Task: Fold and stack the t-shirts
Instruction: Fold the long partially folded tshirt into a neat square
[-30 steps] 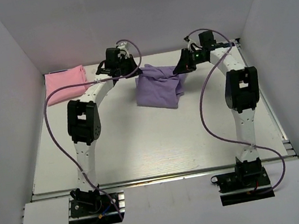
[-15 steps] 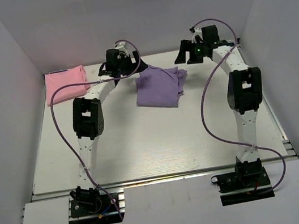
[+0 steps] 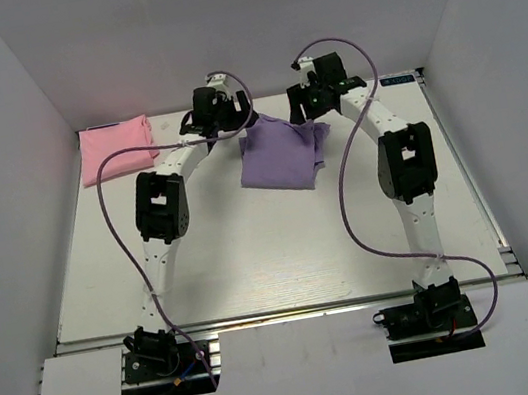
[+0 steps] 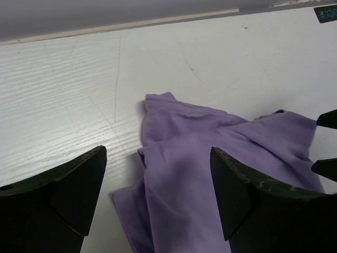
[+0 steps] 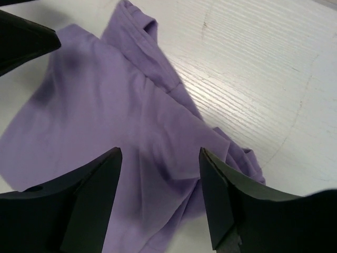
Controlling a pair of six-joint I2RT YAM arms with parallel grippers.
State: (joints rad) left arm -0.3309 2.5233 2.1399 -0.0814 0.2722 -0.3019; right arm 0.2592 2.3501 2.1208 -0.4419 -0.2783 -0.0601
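A: Lavender t-shirt [image 3: 278, 158]?
B: Centre of table [image 3: 253, 250], rumpled. Left gripper [image 4: 156, 158] and right gripper [image 5: 160, 158] are spread wide and empty over its far corners, likely for a paired pinch.
A: Pink t-shirt [image 3: 115, 149]?
B: Folded, far-left corner; probably the stack base.

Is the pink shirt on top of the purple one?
No, the pink t-shirt lies in the far left corner, apart from the purple t-shirt.

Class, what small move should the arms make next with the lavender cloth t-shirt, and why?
Probably lower and close on its edge: the left gripper and right gripper both hang open above the rumpled lavender cloth t-shirt, gripping nothing.
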